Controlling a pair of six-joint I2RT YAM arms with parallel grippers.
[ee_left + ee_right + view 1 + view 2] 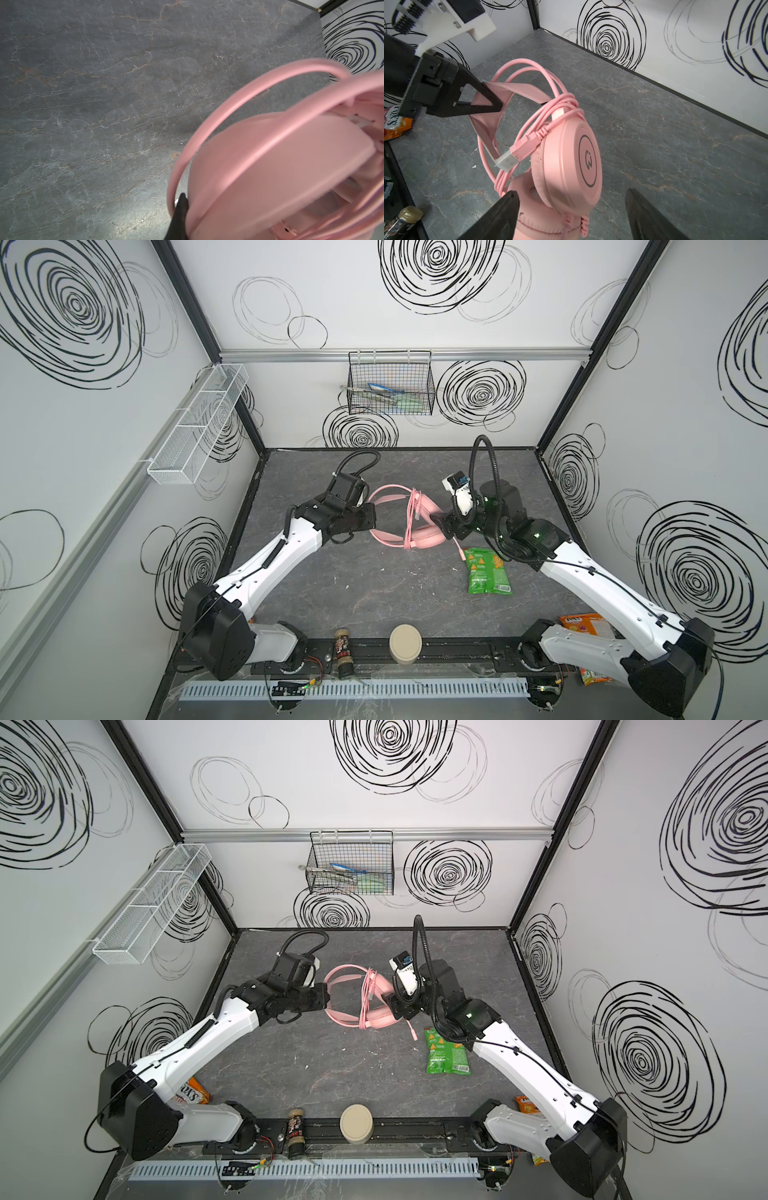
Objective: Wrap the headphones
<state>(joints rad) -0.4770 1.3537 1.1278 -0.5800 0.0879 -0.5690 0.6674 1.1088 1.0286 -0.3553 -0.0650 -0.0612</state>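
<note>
Grey marble-look table [374, 597], scribble-circle walls [332, 302] all round. We've got the headphones [422, 541] mid-table between the two arms, and honestly the wrap looks mostly done.

From the right wrist view, the cable [529, 68] is coiled in several loops around the spot where the headband [512, 89] meets the cups. A knot-like turn cinches the bundle. The USB plug [517, 151] dangles loose against the logo cup [571, 162], not tucked in.

Left gripper [497, 107] is pressed together on the headband, pinching it flat. Right gripper [571, 195] is spread wide, jaws either side of that cup with a clear gap on one side, so we'd say it isn't holding anything.

In a top view, a thin pink end [460, 551] pokes out toward the chips bag [486, 572]. Mic or cable tail, we can't tell.

What's left, as we read it: tuck the plug, deal with that stray end if it's cable, then let go.
</note>
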